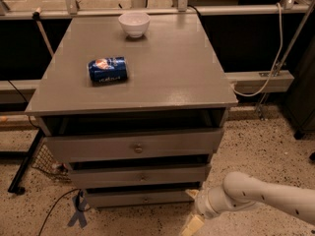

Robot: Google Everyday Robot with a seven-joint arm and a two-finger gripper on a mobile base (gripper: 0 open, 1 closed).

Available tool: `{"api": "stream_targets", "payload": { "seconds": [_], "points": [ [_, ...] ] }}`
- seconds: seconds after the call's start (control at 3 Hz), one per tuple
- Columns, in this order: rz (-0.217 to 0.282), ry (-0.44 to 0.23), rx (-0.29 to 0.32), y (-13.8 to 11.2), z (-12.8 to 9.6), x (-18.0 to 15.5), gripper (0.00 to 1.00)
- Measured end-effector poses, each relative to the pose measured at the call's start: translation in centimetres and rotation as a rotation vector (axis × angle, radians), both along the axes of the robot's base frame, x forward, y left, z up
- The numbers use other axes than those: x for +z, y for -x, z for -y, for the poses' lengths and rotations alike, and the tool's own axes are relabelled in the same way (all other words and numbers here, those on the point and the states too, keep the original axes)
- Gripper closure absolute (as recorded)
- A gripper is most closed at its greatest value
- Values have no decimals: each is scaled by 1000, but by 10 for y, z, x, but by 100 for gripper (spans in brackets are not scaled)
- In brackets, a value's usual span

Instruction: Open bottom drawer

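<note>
1. Cabinet [147, 77]: it fills centre frame, with three drawers stacked below the top. A hard or off-axis pull will likely rock or drag the whole unit instead of sliding one drawer.
2. Arm [266, 198]: it enters from the lower right, low over the floor. Reaching further left may bring the wrist against the cabinet's lower right corner.
3. Middle drawer [108, 175]: it sits directly above the target and juts out over it. A gripper set too high may catch this front or its knob, and the wrong drawer opens.
4. Bottom drawer [118, 199]: it is at lower centre, the lowest of the three, close to the floor, and does not look pulled out. Clearance below it appears slight, so a low approach may scrape the floor.
5. Can [108, 69]: it lies on its side at the upper left of the top. A jolt may roll it off.
6. Bowl [134, 23]: it stands at the rear of the top. The same jolt may shift it.
7. Gripper [192, 209]: it is at the lower edge, right of centre, at the bottom drawer's right end. Its fingers are spread and hold nothing. It is well to the right of the knob, so closing here would grasp only the drawer corner or air.
8. Knob [145, 198]: it is tiny, at the centre of the bottom drawer front. A shallow or misaligned grip will probably slip off under load.
</note>
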State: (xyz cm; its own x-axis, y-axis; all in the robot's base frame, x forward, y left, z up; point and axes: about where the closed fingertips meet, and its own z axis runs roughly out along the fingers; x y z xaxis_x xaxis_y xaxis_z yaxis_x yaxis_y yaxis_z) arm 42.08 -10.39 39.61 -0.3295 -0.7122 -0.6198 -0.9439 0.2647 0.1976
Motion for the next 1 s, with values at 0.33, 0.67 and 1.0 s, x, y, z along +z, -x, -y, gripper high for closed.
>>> {"api": "stream_targets", "payload": {
  "seconds": [0.33, 0.67, 1.0],
  "points": [
    [30, 19, -21, -18, 5, -31, 0],
    [56, 16, -20, -36, 4, -55, 0],
    [53, 8, 11, -57, -14, -102, 0]
  ]
}}
